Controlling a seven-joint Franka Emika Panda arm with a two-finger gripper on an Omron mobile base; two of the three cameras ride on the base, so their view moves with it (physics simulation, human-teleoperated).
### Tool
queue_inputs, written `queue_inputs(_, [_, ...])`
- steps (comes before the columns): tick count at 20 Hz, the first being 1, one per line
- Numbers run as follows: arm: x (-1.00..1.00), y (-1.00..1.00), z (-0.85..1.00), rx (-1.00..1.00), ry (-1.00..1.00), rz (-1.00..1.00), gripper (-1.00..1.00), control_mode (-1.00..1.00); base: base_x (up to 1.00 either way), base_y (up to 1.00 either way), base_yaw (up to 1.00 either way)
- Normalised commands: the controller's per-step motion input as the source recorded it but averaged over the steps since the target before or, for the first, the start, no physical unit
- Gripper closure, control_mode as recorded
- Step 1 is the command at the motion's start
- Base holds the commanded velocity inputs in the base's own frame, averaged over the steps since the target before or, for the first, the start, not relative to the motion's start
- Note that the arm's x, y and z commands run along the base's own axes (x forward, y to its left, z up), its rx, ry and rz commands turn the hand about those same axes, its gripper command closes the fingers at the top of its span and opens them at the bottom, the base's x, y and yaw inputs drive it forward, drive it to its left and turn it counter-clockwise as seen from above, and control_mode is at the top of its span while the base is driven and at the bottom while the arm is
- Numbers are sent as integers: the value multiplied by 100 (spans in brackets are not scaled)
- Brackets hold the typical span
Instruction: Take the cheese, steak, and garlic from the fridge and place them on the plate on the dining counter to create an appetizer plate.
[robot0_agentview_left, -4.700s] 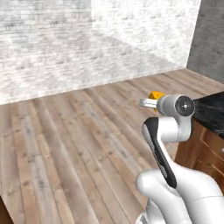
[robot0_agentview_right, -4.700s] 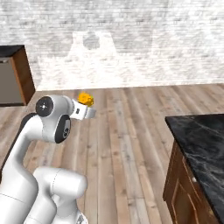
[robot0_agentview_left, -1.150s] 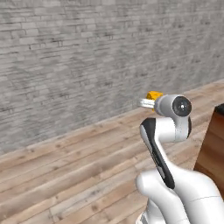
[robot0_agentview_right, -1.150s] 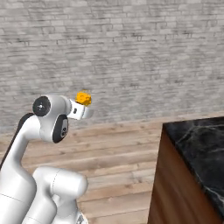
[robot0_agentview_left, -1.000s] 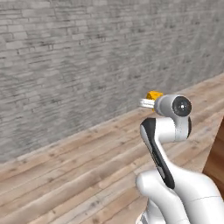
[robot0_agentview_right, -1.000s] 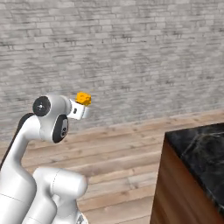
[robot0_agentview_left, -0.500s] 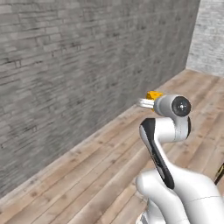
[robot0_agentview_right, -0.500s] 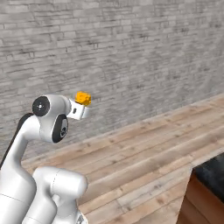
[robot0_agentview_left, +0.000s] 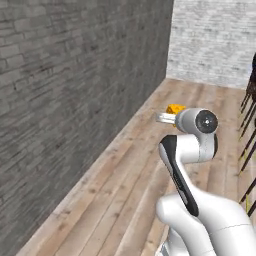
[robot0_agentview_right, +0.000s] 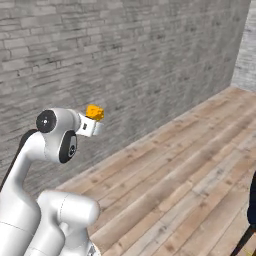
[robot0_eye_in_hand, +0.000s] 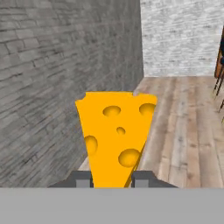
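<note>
The cheese (robot0_eye_in_hand: 116, 138) is a yellow-orange wedge with holes, held upright between my two dark fingertips (robot0_eye_in_hand: 82, 178) in the hand view. My gripper (robot0_eye_in_hand: 110, 180) is shut on it. From the base views the cheese (robot0_agentview_left: 175, 108) (robot0_agentview_right: 94, 112) sticks out past the white hand, carried high above the wooden floor with the arm folded close to the base. The steak, garlic, fridge and plate are out of view.
A grey brick wall (robot0_agentview_left: 70, 100) (robot0_agentview_right: 130, 65) runs close along the left and ahead. It meets a paler brick wall (robot0_agentview_left: 215, 40) at a far corner. Wooden floor (robot0_agentview_right: 190, 180) stretches to the right. Dark stool legs (robot0_agentview_left: 248, 130) show at the right edge.
The base has turned, so the whole scene has swept sideways: the black counter has left the right base view and the far corner has come in. The arm and held cheese keep their pose.
</note>
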Motion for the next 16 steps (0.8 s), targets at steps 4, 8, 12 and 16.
queue_inputs(4, [0, 0, 0, 0, 0, 0, 100, 100, 100, 16, -48])
queue_inputs(8, [0, 0, 0, 0, 0, 0, 100, 100, 100, 18, -48])
queue_inputs(12, [0, 0, 0, 0, 0, 0, 100, 100, 100, 27, -47])
queue_inputs(16, [0, 0, 0, 0, 0, 0, 100, 100, 100, 38, -46])
